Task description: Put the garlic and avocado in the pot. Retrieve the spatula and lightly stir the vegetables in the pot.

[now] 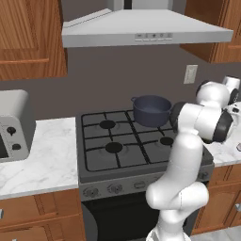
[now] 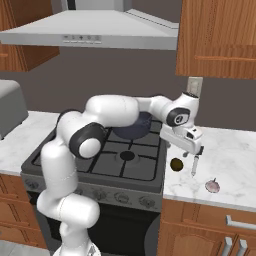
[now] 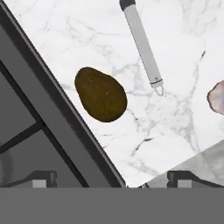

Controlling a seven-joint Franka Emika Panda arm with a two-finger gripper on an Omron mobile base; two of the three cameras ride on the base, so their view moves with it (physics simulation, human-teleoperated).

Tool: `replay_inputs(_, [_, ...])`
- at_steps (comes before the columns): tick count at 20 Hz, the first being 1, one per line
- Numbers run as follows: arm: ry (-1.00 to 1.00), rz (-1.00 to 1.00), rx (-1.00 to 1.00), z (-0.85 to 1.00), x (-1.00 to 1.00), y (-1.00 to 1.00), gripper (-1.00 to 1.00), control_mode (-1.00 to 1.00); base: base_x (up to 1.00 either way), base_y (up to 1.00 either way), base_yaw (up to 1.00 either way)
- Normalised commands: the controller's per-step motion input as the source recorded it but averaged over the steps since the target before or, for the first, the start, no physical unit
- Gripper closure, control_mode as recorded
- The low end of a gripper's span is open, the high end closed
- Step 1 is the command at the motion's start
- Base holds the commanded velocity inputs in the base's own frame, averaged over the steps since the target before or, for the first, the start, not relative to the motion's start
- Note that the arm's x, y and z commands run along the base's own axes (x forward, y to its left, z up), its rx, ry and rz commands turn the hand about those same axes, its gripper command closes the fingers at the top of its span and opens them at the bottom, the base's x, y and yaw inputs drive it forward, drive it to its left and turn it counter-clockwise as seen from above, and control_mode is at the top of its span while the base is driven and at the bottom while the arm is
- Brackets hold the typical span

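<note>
The olive-brown avocado [image 3: 100,94] lies on the white marble counter, close to the stove's right edge; it is also the small dark lump, the avocado [image 2: 176,164]. Beside it lies the spatula [image 3: 142,43], a thin grey length with a black end, also seen as the spatula [image 2: 195,164]. The whitish garlic [image 2: 212,186] sits nearer the counter's front, and the garlic [image 3: 217,97] shows at the picture's edge. My gripper [image 2: 193,151] hangs open just above the avocado, holding nothing; its fingertips [image 3: 43,179] stand wide apart. The dark blue-grey pot [image 1: 150,109] sits on the back right burner, partly hidden by my arm.
The black gas stove [image 1: 117,141] fills the middle, its right rim [image 3: 57,109] running next to the avocado. A grey appliance [image 1: 12,124] stands on the left counter. A range hood [image 1: 141,28] and wooden cabinets [image 2: 220,35] hang overhead.
</note>
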Motion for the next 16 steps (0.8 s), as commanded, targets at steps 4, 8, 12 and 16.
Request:
replay_inputs(4, [0.0, 0.24, 0.03, -0.2, 0.14, 0.0, -1.0, -1.0, 0.0, 0.0, 0.0])
replay_inputs(8, [0.0, 0.2, 0.01, -0.11, 0.31, 0.0, -1.0, -1.0, 0.0, 0.0, 0.0])
replay_inputs(12, [0.0, 0.18, 0.0, -0.07, 0.26, 0.0, -1.0, -1.0, 0.0, 0.0, 0.0])
replay_inputs(16, [0.0, 0.1, 0.0, -0.06, 0.01, -0.1, -1.0, -1.0, 0.0, 0.0, 0.0])
